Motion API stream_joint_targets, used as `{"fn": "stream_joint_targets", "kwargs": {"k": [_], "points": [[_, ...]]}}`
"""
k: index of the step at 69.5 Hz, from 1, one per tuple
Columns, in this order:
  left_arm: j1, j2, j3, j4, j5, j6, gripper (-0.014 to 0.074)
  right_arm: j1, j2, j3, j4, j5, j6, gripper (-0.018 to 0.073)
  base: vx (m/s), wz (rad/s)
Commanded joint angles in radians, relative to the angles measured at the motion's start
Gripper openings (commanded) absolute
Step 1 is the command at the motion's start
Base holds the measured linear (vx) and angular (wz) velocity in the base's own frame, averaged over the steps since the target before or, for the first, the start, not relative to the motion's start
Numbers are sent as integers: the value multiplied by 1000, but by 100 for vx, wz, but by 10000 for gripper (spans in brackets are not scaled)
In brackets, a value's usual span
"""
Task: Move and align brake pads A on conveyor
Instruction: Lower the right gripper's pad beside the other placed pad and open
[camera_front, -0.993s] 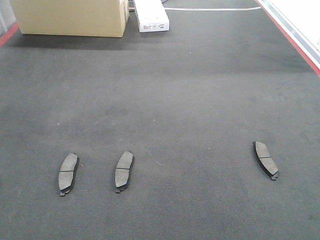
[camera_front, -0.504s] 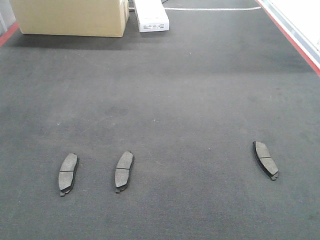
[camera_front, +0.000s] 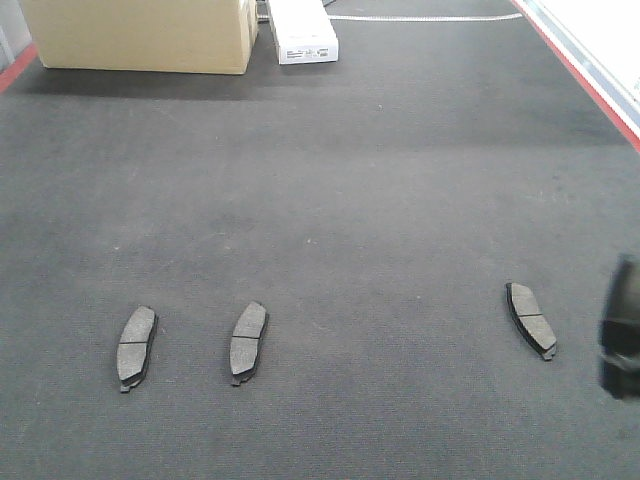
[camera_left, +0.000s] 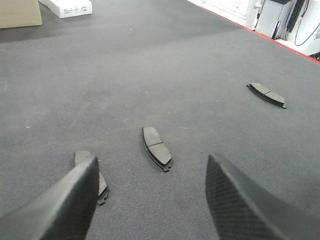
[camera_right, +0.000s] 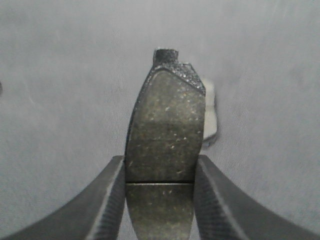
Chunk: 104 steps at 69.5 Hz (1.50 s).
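Note:
Three brake pads lie flat on the dark conveyor (camera_front: 350, 180): a left pad (camera_front: 136, 346), a middle pad (camera_front: 248, 341) and a right pad (camera_front: 530, 319). They also show in the left wrist view, as a near pad (camera_left: 157, 147), a half-hidden pad (camera_left: 101, 183) and a far pad (camera_left: 267, 94). My left gripper (camera_left: 151, 163) is open and empty above the belt, just short of the near pad. My right gripper (camera_right: 159, 165) is shut on a fourth pad (camera_right: 167, 125), gripped at its middle groove above the belt. It shows as a blurred dark shape (camera_front: 622, 335) right of the right pad.
A cardboard box (camera_front: 140, 35) and a white box (camera_front: 302, 32) stand at the far end of the belt. A red strip (camera_front: 590, 85) runs along the right edge. Equipment and cables (camera_left: 285, 20) stand beyond the belt's far edge.
My right gripper has come into the front view at the right edge, blurred by motion. The three pads on the belt have not moved.

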Motion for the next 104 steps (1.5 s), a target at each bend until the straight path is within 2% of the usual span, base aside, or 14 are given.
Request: {"fn": "stream_joint_targets", "kwargs": {"k": [1,10,20,27,39,50,64,76,84,95,104], "points": [[-8,13,-22,0,-61,-2,450,-4,137,-87,1,-53,3,15,0,0],[-8,13,-22,0,-61,-2,450,-4,356,-178,1,-15,45,23,0,0],[-8,13,-22,0,-61,-2,450,9,594,-296,15,56,44,26,0,0],[-8,13,-22,0,-61,-2,450,56,725,-374,11,82,59,26,0,0],[-8,13,-22,0,-61,-2,450,172,910,-512,8,70,163,29,0,0],[-8,13,-22,0,-61,-2,450,210,1044,-607,9,97,240,36,0,0],[-8,13,-22,0,-61,-2,450,213,1115,-648,9,108,241,130,0,0],[-8,13,-22,0,-61,-2,450,211,1130,-655,6,102,241,327,0,0],[-8,13,-22,0,-61,-2,450,211,1119,-671,-29,114,247,429,0,0],[-8,13,-22,0,-61,-2,450,183,1057,-671,-74,129,242,460,0,0],[-8,13,-22,0,-61,-2,450,130,973,-669,-72,166,131,460,0,0]]}}
